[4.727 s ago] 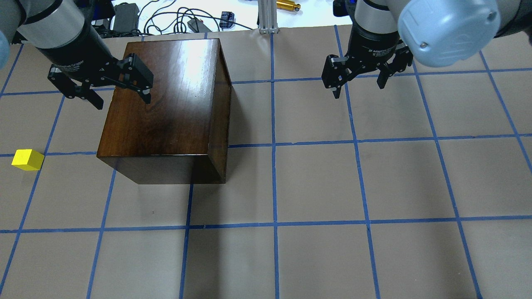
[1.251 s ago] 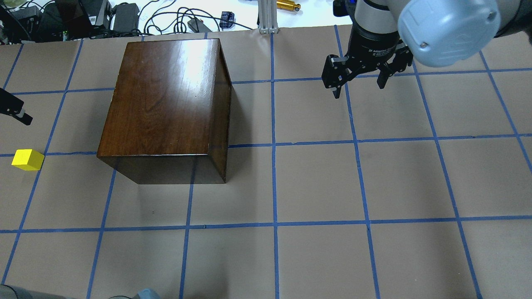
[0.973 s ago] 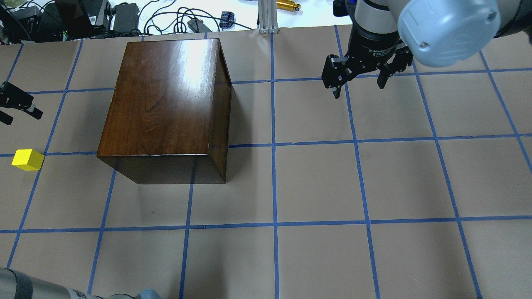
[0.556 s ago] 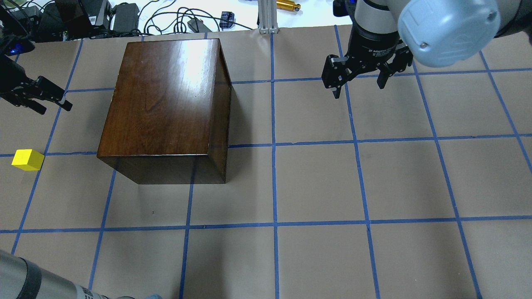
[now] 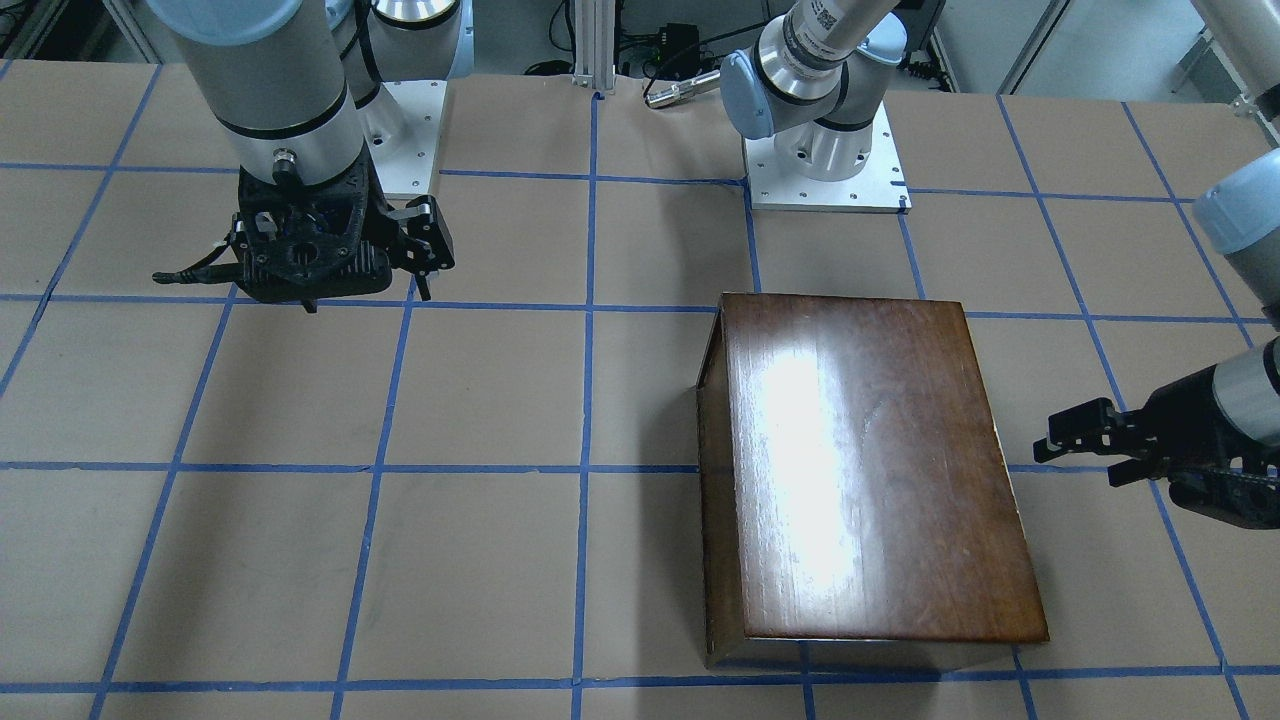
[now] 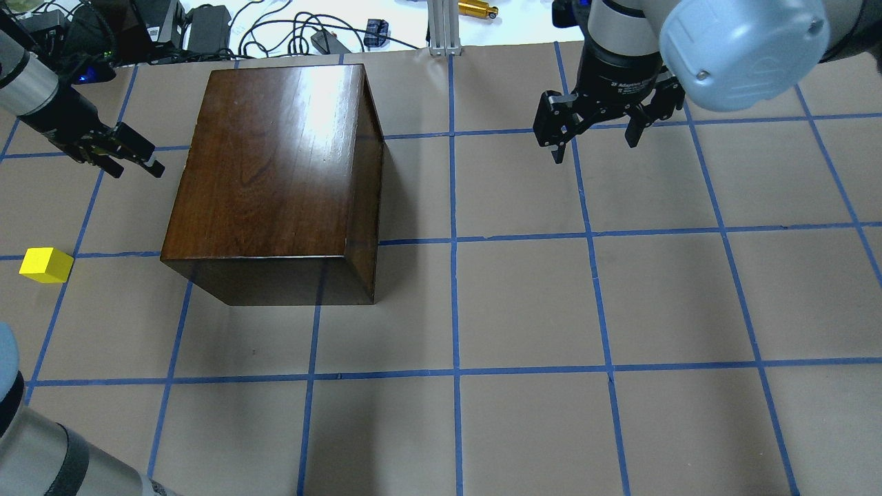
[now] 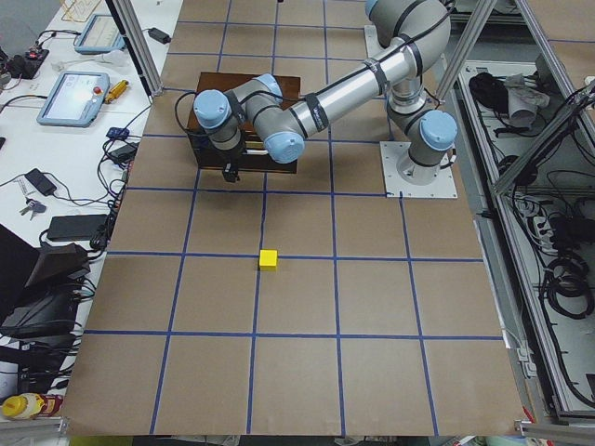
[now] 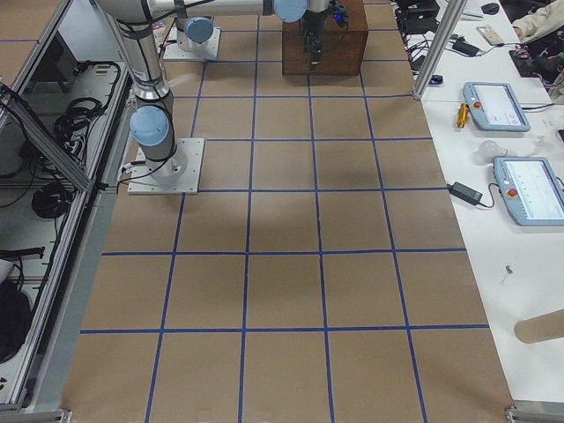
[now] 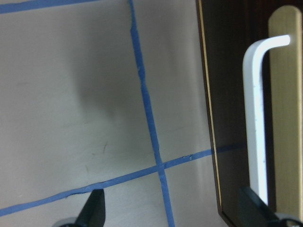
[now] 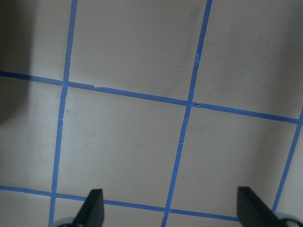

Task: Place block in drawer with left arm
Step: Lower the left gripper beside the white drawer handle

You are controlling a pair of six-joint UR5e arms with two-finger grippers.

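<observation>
Here the spread left tool [image 6: 138, 167] hovers just beside the box [image 6: 275, 158].

Block [image 6: 46, 265] bright yellow. Box [image 6: 275, 158] glossy dark brown, wood grain. Table [image 6: 524, 303] tan, blue tape grid. Left gripper [image 6: 138, 169], right gripper [image 6: 595, 150] black. Right arm's joint cap [image 6: 744, 48] light blue.

Blue tape lines [image 6: 455, 310] grid the brown table [image 6: 661, 296]; 2 teach pendants [image 8: 496, 106] lie on the white bench [image 8: 538, 264] beside it.

Yellow block [image 6: 46, 265] apart from closed drawer [image 9: 228, 94]
</observation>
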